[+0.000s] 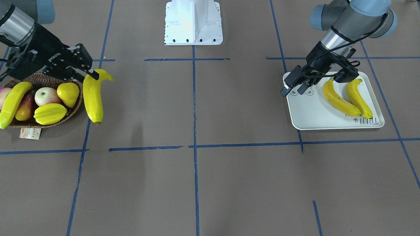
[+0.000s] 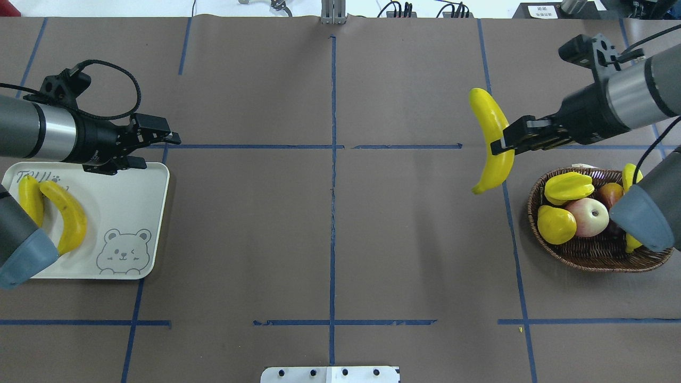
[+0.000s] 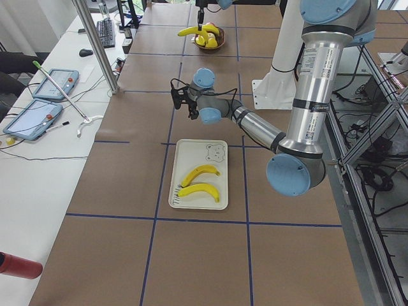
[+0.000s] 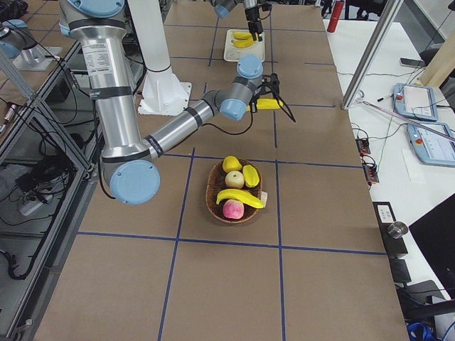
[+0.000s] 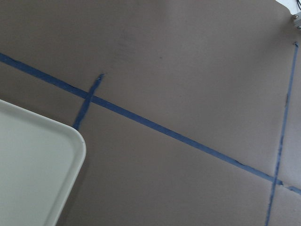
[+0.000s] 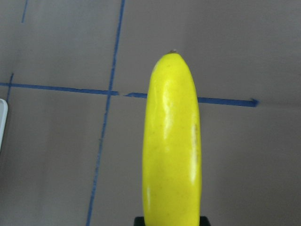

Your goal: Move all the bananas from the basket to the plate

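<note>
while the right gripper (image 2: 503,144) is clamped on one bright yellow banana (image 2: 487,114), we see that fruit held up off the table (image 2: 330,239). it lies crosswise to the fingers, just beside the wicker basket (image 2: 585,258) on the side toward the table's centre. in the overhead view it is clear of the basket's rim. the right wrist view shows the same banana filling the middle of the frame, with bare table and blue tape lines beneath it.

inside the basket we count another banana (image 1: 13,101) lying along one edge. it shares the space with a ridged starfruit (image 2: 568,186), an apple (image 2: 585,217) and a yellow pear (image 2: 556,224).

across the table, well apart from the basket, sits the white plate (image 2: 133,213) with a bear drawn on it. two bananas lie side by side on it: one darker orange-yellow banana (image 2: 69,215) and a brighter banana (image 2: 29,199) next to it.

over the plate's far corner we find the left gripper (image 2: 163,153) with its fingers spread and nothing between them.
</note>
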Robot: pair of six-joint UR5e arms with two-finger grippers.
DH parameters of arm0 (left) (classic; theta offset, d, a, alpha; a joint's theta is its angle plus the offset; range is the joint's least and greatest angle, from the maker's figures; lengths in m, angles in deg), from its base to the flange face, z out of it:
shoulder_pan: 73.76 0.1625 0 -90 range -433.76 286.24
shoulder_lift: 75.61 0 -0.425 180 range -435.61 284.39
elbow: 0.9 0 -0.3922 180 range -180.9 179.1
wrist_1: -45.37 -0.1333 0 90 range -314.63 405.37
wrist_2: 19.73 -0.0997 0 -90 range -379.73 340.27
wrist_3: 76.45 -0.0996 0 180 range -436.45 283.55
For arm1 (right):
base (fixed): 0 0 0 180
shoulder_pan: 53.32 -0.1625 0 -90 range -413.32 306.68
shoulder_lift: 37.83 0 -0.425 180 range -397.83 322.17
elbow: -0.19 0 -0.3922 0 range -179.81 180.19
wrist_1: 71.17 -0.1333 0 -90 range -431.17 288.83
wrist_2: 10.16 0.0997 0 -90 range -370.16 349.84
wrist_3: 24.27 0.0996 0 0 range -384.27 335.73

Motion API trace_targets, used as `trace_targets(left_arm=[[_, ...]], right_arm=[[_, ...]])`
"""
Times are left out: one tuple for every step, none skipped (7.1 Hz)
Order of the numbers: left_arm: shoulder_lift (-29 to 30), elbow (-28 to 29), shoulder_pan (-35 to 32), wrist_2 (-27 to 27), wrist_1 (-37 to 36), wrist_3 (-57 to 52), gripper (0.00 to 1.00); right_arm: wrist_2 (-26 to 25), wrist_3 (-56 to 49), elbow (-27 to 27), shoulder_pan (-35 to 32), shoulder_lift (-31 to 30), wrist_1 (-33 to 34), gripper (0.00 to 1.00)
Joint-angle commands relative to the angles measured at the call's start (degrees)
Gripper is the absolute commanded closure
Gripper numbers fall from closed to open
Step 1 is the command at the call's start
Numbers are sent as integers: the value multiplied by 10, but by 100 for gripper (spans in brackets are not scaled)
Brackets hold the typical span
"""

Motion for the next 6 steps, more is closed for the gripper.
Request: trace_targets(left_arm=[[43, 2, 39, -1, 62, 82, 1], [65, 5, 50, -2, 74, 89, 1], [82, 5, 52, -2, 74, 90, 1], [97, 6, 53, -2, 74, 93, 1], [112, 9, 59, -2, 74, 95, 1], [127, 9, 61, -2, 75, 96, 1]], right_arm=[[-92, 55, 4, 86, 82, -1, 98], [-143, 71, 3, 126, 116, -1, 98], [-185, 94, 1, 168, 132, -2, 98], [-218, 98, -1, 201, 146, -2, 98], [-243, 100, -2, 227, 161, -2, 99], [-249, 100, -2, 240, 163, -2, 99]])
